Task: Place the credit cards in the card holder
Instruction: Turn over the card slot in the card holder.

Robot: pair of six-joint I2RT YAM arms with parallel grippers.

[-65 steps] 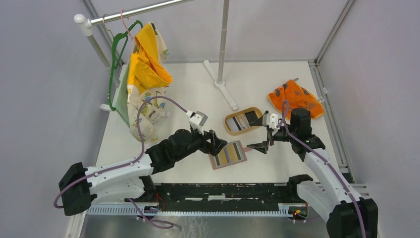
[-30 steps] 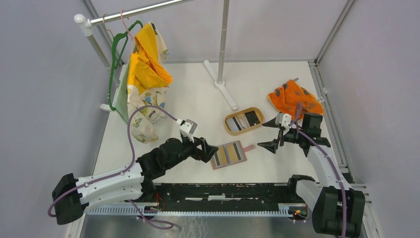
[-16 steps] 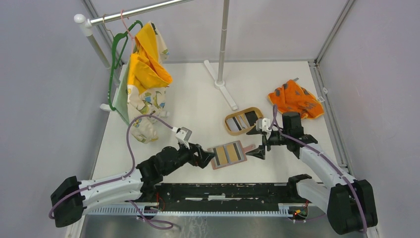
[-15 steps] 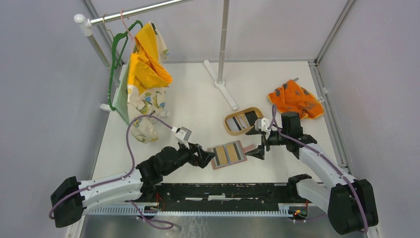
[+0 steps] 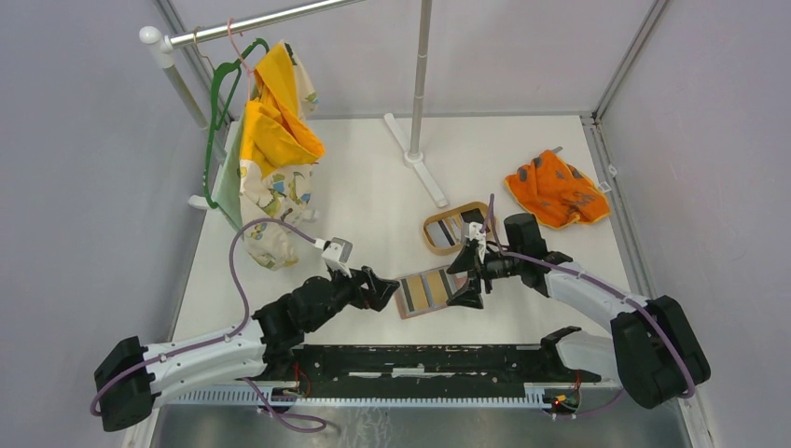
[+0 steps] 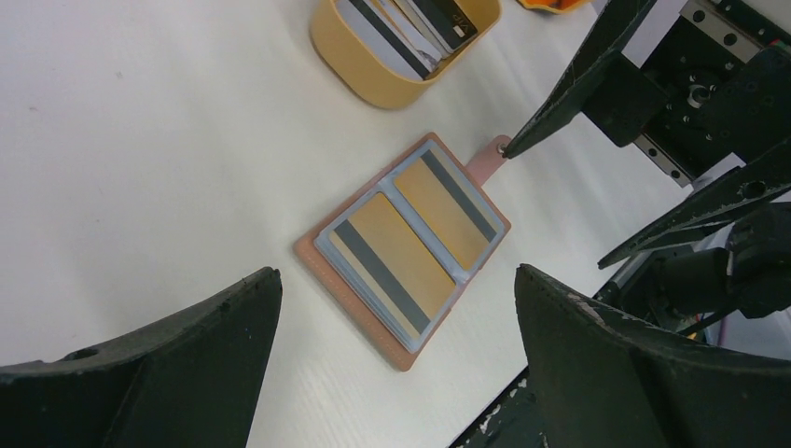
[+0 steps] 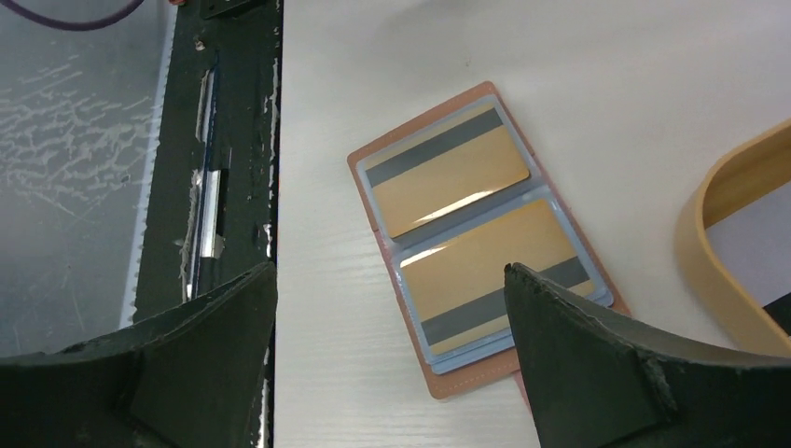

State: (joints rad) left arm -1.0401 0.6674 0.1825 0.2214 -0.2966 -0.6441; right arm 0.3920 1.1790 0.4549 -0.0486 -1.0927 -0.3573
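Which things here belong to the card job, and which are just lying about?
Job: card holder, lying open; two yellowish cards in its pockets; credit cards in the wooden tray.
Lying about: orange cloth; hanging garments; rail stand.

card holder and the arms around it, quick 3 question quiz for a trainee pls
1. True or false: the card holder lies open on the table.
2. How many yellowish cards show in its pockets? A) one B) two C) four
3. Fill in: the left gripper and the right gripper are both ____ and hold nothing.

Key: 1 true; 2 B; 3 open
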